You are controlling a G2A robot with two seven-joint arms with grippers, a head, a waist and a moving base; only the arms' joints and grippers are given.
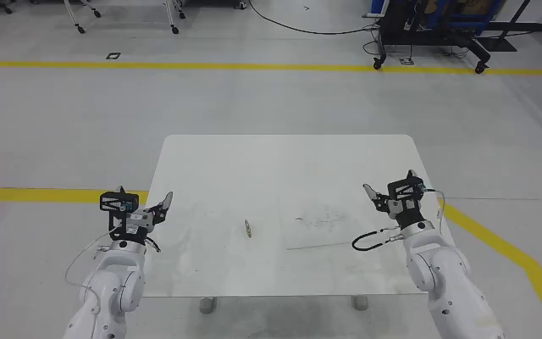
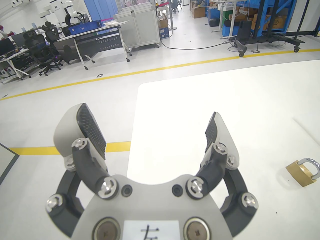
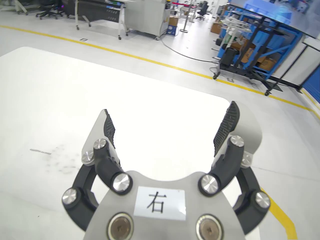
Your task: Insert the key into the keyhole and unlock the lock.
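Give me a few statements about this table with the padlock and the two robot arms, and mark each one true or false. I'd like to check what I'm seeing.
1. A brass padlock lies on the white table. True.
2. The left jaws grip the padlock. False: they stand open and empty, apart from it.
3. The right jaws stand open with nothing between them. True.
4. The padlock sits at the table's far right corner. False: it lies near the middle, somewhat towards the left arm's side.
5. Dark smudges mark the table top. True.
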